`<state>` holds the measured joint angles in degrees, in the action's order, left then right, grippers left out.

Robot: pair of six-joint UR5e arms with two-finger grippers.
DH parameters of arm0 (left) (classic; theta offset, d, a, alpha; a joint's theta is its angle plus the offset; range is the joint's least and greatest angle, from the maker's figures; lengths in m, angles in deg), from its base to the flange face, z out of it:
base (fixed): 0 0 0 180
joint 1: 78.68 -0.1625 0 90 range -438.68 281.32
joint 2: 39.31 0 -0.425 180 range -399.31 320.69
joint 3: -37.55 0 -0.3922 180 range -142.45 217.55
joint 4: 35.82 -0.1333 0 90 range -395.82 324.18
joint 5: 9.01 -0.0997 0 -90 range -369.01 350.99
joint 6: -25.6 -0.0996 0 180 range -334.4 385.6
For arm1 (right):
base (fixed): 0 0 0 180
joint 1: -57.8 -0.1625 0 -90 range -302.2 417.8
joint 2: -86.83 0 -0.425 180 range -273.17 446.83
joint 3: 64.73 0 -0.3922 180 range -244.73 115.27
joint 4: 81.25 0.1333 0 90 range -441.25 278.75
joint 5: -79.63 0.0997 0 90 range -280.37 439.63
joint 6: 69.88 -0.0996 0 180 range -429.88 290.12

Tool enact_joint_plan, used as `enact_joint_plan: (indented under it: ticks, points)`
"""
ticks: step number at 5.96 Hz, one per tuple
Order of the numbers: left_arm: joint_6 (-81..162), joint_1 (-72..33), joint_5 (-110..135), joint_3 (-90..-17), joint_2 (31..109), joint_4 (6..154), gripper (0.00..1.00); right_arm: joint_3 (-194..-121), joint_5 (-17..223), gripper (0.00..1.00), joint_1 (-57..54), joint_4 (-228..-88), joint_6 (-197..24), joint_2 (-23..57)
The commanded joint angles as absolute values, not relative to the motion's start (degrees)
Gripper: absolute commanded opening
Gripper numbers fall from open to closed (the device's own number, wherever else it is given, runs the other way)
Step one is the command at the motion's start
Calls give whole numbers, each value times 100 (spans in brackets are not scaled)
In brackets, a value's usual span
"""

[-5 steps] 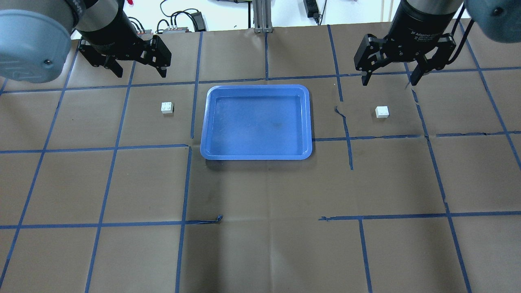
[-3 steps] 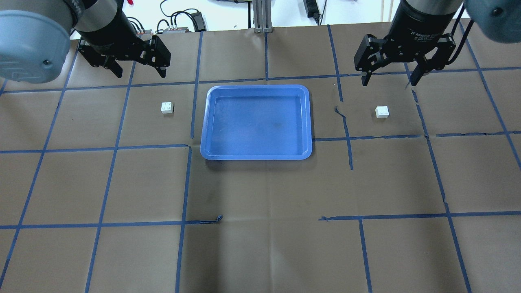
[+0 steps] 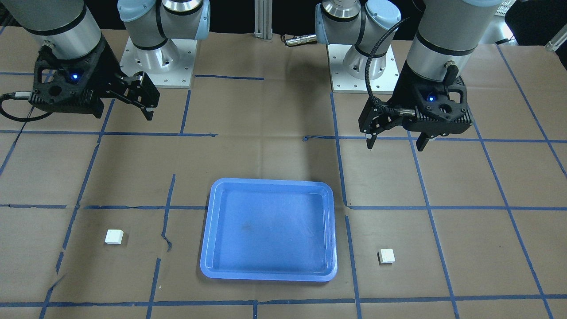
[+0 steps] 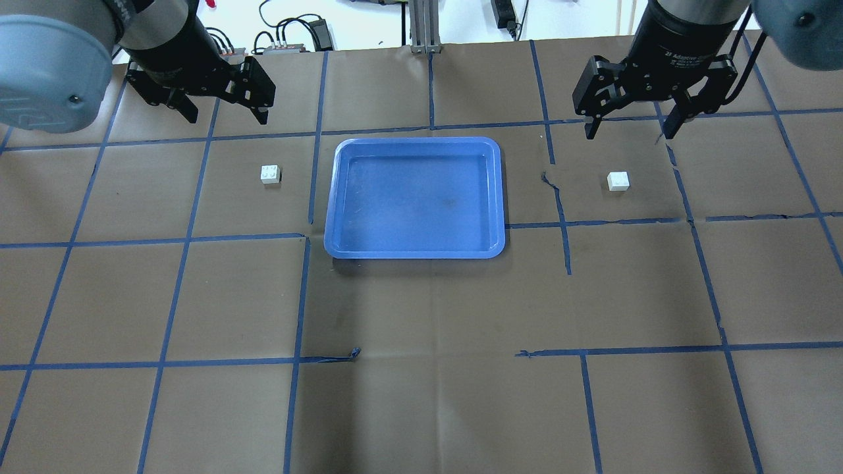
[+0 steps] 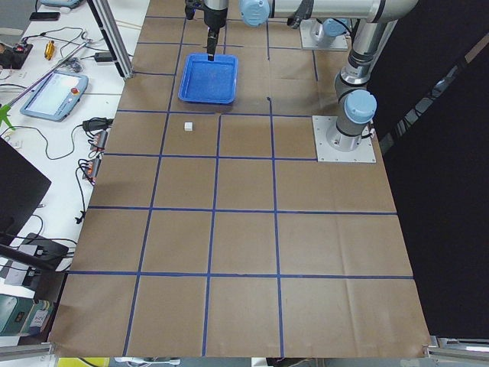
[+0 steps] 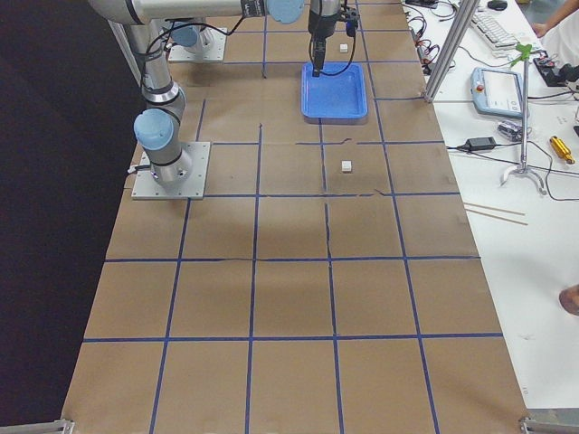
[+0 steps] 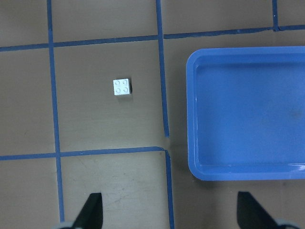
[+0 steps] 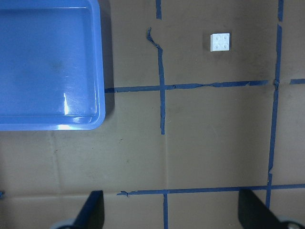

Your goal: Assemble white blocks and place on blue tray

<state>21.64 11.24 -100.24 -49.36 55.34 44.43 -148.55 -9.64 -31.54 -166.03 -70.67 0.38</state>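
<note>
Wide open and empty, left gripper (image 4: 227,120) and right gripper (image 4: 629,135) are hovering either side of the blue tray (image 4: 415,141). Left white block (image 4: 270,174) and right white block (image 4: 618,180) are lying beside it, likely awaiting descent and grasp.

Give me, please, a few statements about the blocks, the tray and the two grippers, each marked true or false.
1. The blue tray is empty. True.
2. The two white blocks are joined together. False: the left white block and the right white block lie apart, one on each side of the tray.
3. The left gripper is open and holds nothing. True.
4. The right gripper is shut on a block. False: the right gripper is open and empty.
5. Both blocks lie with their studs up. True.
</note>
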Motion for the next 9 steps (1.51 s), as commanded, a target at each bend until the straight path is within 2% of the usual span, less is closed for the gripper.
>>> enact_joint_plan:
  ticks: [1,5,9]
  points:
    - [2156,1115,-10015,-4937,5535,4443,99,-14858,-1002,100,-3072,-16693,-5916,61]
    - [1779,1141,-10015,-4876,5579,4443,99,-14831,-1011,100,-2826,-16694,-3006,-9]
    - [1470,1158,-10024,-4928,5579,4451,99,-14858,-950,100,-1763,-16790,1419,87]
